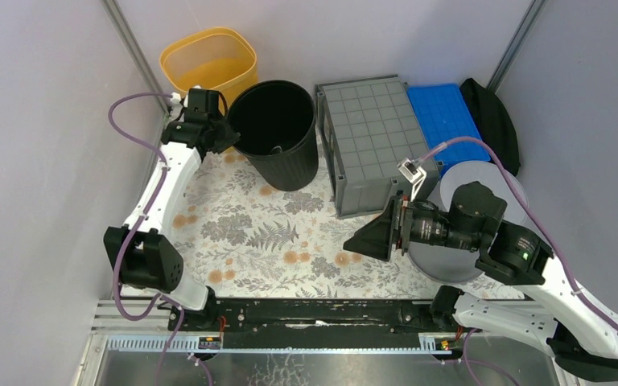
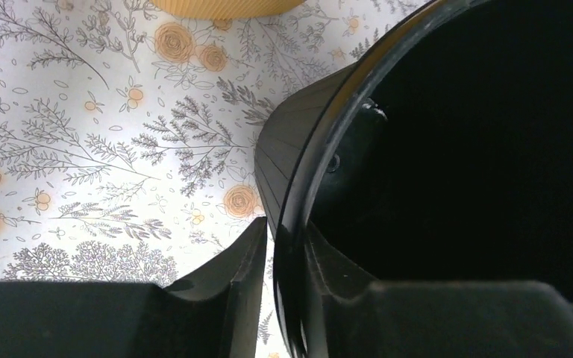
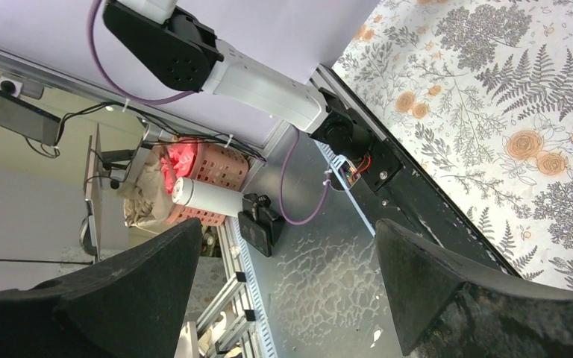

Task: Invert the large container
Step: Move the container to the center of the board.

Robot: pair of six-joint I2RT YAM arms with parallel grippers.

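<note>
The large container (image 1: 370, 141), a dark-grey crate, stands at the back centre with its square-gridded underside facing up. Neither gripper touches it. My left gripper (image 1: 227, 137) is at the left rim of a round black bucket (image 1: 278, 133) standing upright beside the crate. In the left wrist view the left gripper (image 2: 287, 224) has one finger outside the bucket's wall (image 2: 298, 149) and one inside, shut on the rim. My right gripper (image 1: 364, 237) is open and empty, high over the flowered mat in front of the crate, pointing left. In the right wrist view the right gripper (image 3: 287, 224) holds nothing.
A blue ribbed tray (image 1: 444, 112) lies right of the crate, with a black object (image 1: 495, 121) to its right. A round light-grey bucket (image 1: 460, 181) sits under my right arm. A yellow bin (image 1: 209, 60) stands at the back left, its edge also in the left wrist view (image 2: 224, 6). Walls close in on both sides.
</note>
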